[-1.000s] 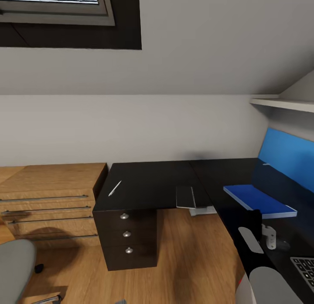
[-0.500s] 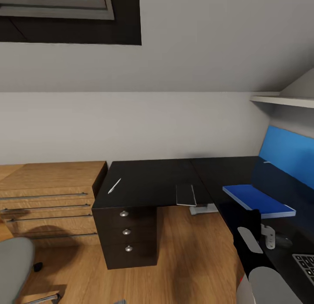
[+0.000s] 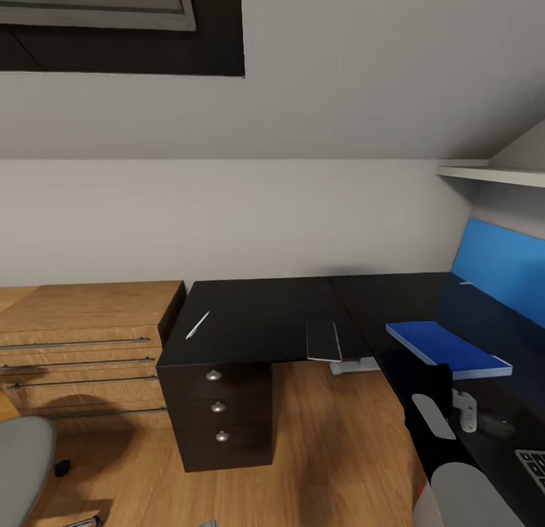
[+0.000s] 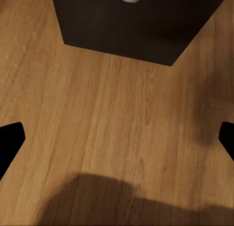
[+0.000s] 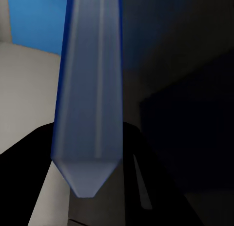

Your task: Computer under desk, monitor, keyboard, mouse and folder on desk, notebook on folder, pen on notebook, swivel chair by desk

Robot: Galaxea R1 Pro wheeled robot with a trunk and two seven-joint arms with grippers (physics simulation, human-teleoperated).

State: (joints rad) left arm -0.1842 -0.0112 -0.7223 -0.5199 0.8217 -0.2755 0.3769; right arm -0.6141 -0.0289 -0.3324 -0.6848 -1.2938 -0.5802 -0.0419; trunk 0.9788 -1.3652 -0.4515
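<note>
My right gripper [image 3: 434,373] is shut on the near edge of the bright blue folder [image 3: 446,348], held flat low over the right wing of the black desk [image 3: 265,315]. In the right wrist view the folder [image 5: 90,94] runs edge-on between the two black fingers [image 5: 141,158]. A white pen [image 3: 198,325] lies on the desk's left part, and a grey notebook [image 3: 323,340] sits at its front edge. The mouse [image 3: 496,425] and a corner of the keyboard [image 3: 534,466] lie on the desk at the lower right. The swivel chair's grey seat [image 3: 19,466] is at the lower left. My left gripper [image 4: 117,138] hangs open over the wood floor. The monitor and computer are out of view.
A light-wood cabinet [image 3: 83,338] with bar handles adjoins the desk's dark drawer unit [image 3: 219,413]. A blue panel [image 3: 496,266] lines the right wall under a white shelf [image 3: 492,177]. A pale object [image 3: 352,366] stands on the floor under the desk. Wood floor [image 3: 333,444] lies in front.
The whole picture has shifted slightly, so the camera moved: the chair and keyboard sit nearer the frame's edges. The folder stays in my right gripper.
</note>
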